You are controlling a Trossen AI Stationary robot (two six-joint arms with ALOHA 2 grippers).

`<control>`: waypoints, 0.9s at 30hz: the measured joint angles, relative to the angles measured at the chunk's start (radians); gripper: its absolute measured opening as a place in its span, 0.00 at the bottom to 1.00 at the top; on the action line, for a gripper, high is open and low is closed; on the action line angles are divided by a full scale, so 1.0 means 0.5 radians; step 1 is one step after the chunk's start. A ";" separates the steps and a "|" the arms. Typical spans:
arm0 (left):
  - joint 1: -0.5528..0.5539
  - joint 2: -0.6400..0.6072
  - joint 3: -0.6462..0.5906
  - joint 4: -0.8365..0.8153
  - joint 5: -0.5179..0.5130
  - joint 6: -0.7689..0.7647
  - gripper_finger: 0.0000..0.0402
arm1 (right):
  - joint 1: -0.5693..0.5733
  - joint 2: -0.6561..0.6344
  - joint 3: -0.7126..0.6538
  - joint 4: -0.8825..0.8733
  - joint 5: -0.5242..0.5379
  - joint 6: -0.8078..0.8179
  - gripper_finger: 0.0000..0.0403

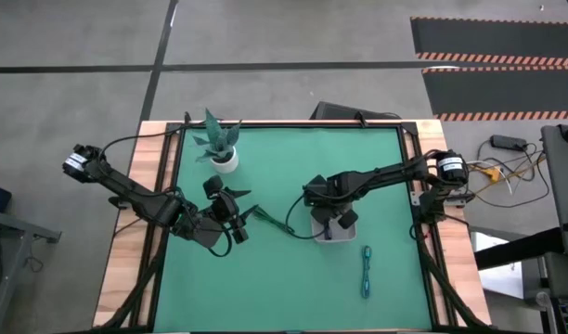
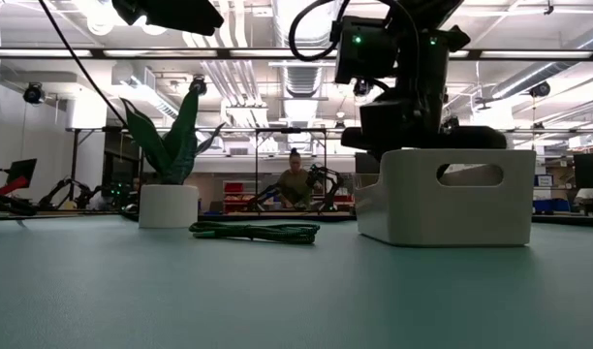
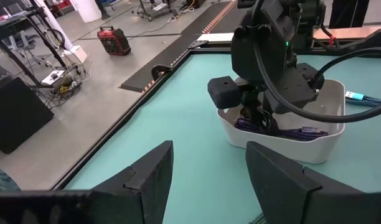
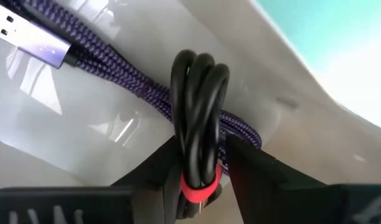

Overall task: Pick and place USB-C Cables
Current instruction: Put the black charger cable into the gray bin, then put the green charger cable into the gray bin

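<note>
- The tray sits mid-counter, with the right gripper lowered into it.
- Inside the tray, one cable bundle lies across another.
- A cable lies between the tray and the left gripper.
- Another cable lies just before the tray.
- The plant pot stands at the back left.

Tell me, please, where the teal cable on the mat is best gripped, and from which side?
Probably across the middle of the teal cable, coming straight down from above. It lies flat on the mat as a narrow straight bundle, apart from the tray, so fingers closing across its short width should catch every strand.
</note>
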 joint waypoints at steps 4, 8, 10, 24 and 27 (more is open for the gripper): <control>0.000 0.000 0.000 0.000 0.001 0.000 0.47 | 0.000 -0.001 0.036 -0.005 0.000 0.033 0.31; 0.000 0.000 0.000 0.000 0.000 0.000 0.47 | 0.000 -0.004 0.080 -0.012 0.000 0.033 0.34; 0.000 0.000 0.000 0.000 0.000 0.000 0.47 | 0.000 -0.005 0.103 -0.018 0.000 0.033 0.36; 0.000 0.000 0.000 0.000 0.001 0.000 0.47 | 0.000 -0.008 0.263 -0.032 0.060 0.033 0.34; 0.000 0.000 0.000 0.000 0.001 0.000 0.47 | 0.000 -0.008 0.296 -0.049 0.067 0.033 0.34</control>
